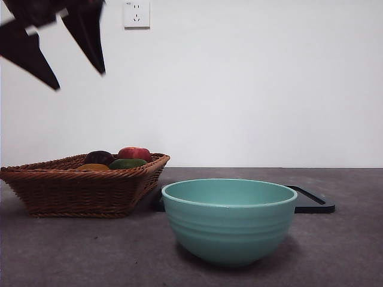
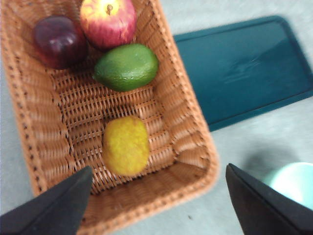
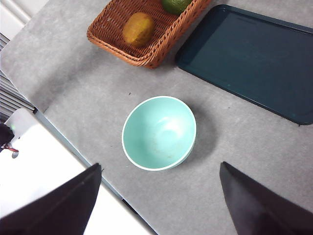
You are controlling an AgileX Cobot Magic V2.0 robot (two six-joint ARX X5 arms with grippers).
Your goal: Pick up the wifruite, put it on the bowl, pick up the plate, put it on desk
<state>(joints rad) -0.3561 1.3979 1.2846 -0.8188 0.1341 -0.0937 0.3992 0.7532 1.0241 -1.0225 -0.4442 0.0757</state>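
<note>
The wifruite [image 2: 126,146] is a yellow-brown oval fruit lying in the near end of a brown wicker basket [image 2: 188,122]; it also shows in the front view [image 1: 93,167] and the right wrist view [image 3: 139,28]. My left gripper [image 2: 159,169] hangs open high above the basket, seen at the top left of the front view [image 1: 79,81]. The mint-green bowl [image 1: 229,220] stands empty on the desk [image 1: 90,257], right of the basket. High over the bowl [image 3: 159,132] my right gripper [image 3: 160,165] is open, holding nothing. The plate is in view.
In the basket also lie a red apple [image 2: 108,20], a dark purple fruit [image 2: 58,41] and a green avocado [image 2: 127,67]. The plate, a flat dark rectangular tray [image 3: 254,63], lies behind the bowl, beside the basket. The table's edge [image 3: 73,152] runs near the bowl.
</note>
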